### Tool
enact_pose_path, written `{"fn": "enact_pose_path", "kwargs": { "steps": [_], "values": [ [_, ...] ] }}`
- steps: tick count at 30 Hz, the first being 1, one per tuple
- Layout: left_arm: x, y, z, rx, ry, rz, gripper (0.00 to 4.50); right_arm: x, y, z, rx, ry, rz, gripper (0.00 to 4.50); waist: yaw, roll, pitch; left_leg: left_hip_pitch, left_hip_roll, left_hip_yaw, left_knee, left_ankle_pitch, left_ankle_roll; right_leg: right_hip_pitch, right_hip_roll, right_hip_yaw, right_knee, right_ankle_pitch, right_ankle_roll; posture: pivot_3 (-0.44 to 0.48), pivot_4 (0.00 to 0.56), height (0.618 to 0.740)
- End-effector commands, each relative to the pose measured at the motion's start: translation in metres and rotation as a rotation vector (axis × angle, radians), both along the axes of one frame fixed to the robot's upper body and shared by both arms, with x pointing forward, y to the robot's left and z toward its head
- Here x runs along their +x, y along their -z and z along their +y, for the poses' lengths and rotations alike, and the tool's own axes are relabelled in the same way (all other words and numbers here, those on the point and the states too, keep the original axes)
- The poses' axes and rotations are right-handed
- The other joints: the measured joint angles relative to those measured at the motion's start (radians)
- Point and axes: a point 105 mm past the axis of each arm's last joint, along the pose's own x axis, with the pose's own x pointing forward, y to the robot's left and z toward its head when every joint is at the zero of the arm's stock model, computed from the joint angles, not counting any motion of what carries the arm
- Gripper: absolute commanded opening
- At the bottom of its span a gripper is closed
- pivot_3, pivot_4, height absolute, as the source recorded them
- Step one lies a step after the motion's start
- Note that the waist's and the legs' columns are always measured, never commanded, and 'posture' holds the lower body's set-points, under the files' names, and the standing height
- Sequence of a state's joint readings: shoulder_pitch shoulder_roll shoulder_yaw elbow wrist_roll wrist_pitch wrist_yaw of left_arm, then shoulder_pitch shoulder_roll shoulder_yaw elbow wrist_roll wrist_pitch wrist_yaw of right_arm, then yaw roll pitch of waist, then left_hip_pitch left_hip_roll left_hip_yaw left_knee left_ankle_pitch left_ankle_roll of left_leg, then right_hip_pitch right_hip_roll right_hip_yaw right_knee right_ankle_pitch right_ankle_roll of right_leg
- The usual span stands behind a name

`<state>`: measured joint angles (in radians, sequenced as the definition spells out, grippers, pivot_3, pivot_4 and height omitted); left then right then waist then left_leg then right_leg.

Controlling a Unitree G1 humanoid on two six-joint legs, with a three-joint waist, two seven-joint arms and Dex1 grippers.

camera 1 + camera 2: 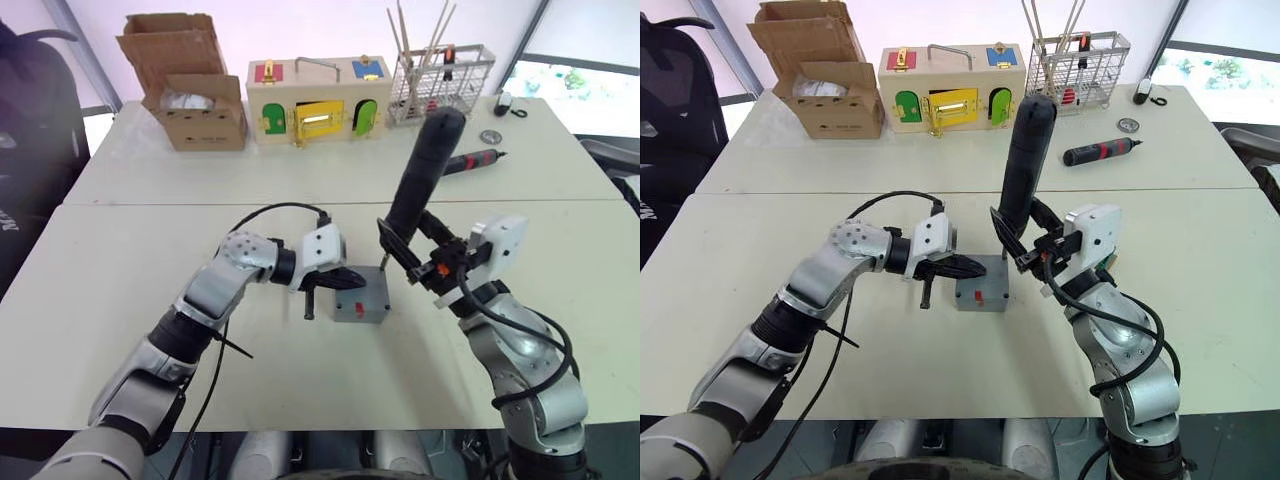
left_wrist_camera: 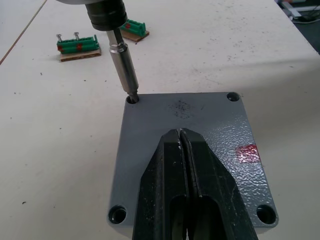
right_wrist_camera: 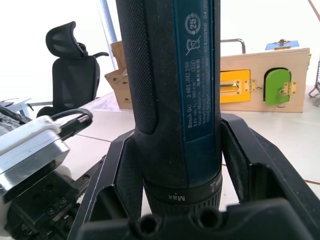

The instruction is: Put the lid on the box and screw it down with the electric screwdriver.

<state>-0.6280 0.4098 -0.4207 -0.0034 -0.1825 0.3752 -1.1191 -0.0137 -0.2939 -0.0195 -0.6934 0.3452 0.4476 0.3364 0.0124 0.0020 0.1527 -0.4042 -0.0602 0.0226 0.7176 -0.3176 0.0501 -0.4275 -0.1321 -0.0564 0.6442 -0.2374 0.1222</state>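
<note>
The grey box [image 1: 360, 310] stands mid-table with a red mark on its near side. The lid [image 2: 200, 115] lies on top of it, with screw holes at its corners. My left gripper [image 2: 180, 134] is shut, its fingers laid flat on the lid's top. In my right gripper [image 1: 413, 250], shut around its lower body, is the black electric screwdriver [image 1: 422, 165], leaning slightly. Its metal bit [image 2: 124, 70] stands in one corner hole of the lid.
At the table's far side are an open cardboard box [image 1: 190, 90], a wooden box with coloured doors [image 1: 315, 100] and a wire basket [image 1: 440, 80]. A black-and-red screwdriver [image 1: 470, 160] lies far right. Green blocks with screws [image 2: 77, 45] sit to the right of the box.
</note>
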Motion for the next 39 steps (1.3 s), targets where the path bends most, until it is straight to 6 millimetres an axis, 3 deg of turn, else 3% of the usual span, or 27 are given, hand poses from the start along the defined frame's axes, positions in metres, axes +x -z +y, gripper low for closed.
{"fn": "enact_pose_path", "kwargs": {
  "steps": [1, 7, 10, 20, 29, 39],
  "values": [
    [-0.004, 0.017, 0.001, 0.055, 0.001, 0.035, 0.00, -0.001, 0.029, 0.004, -0.015, -0.033, 0.128, 1.94, 0.000, -0.002, -0.002, 0.000, 0.000, 0.000, 0.000, 0.000, 0.000, 0.000, 0.000, 0.000, -0.001, 0.000, 0.000, 0.000, 0.150, 0.694],
    [-0.006, 0.019, 0.001, 0.062, 0.005, 0.035, 0.00, 0.001, 0.048, 0.002, -0.002, -0.007, 0.220, 1.94, 0.000, -0.006, -0.005, 0.006, 0.001, 0.000, -0.002, -0.003, 0.005, 0.003, 0.000, 0.000, -0.004, -0.001, -0.001, 0.000, 0.150, 0.694],
    [-0.007, 0.020, 0.000, 0.062, 0.009, 0.037, 0.00, 0.004, 0.051, 0.002, -0.011, 0.001, 0.235, 1.94, 0.000, -0.006, -0.008, 0.013, 0.003, 0.000, -0.005, -0.005, 0.008, 0.010, 0.000, 0.000, -0.010, -0.001, -0.002, 0.000, 0.150, 0.694],
    [-0.006, 0.021, -0.003, 0.054, 0.005, 0.033, 0.00, 0.003, 0.062, -0.001, -0.075, 0.001, 0.273, 1.94, 0.000, -0.008, -0.014, 0.014, 0.003, -0.001, -0.005, -0.007, 0.008, 0.015, -0.001, 0.000, -0.014, -0.002, -0.004, 0.000, 0.150, 0.694],
    [-0.004, 0.021, -0.002, 0.057, 0.003, 0.031, 0.00, 0.004, 0.054, -0.003, -0.044, 0.006, 0.245, 1.94, 0.001, -0.008, -0.015, 0.015, 0.003, -0.001, -0.005, -0.008, 0.009, 0.015, -0.001, 0.000, -0.015, -0.002, -0.004, 0.000, 0.150, 0.694],
    [-0.004, 0.022, -0.003, 0.055, 0.006, 0.034, 0.00, 0.006, 0.028, -0.010, -0.035, 0.014, 0.170, 1.94, 0.002, -0.008, -0.015, 0.015, 0.003, -0.001, -0.005, -0.009, 0.010, 0.016, -0.002, 0.000, -0.016, -0.002, -0.004, 0.000, 0.150, 0.694]
  ]
}}
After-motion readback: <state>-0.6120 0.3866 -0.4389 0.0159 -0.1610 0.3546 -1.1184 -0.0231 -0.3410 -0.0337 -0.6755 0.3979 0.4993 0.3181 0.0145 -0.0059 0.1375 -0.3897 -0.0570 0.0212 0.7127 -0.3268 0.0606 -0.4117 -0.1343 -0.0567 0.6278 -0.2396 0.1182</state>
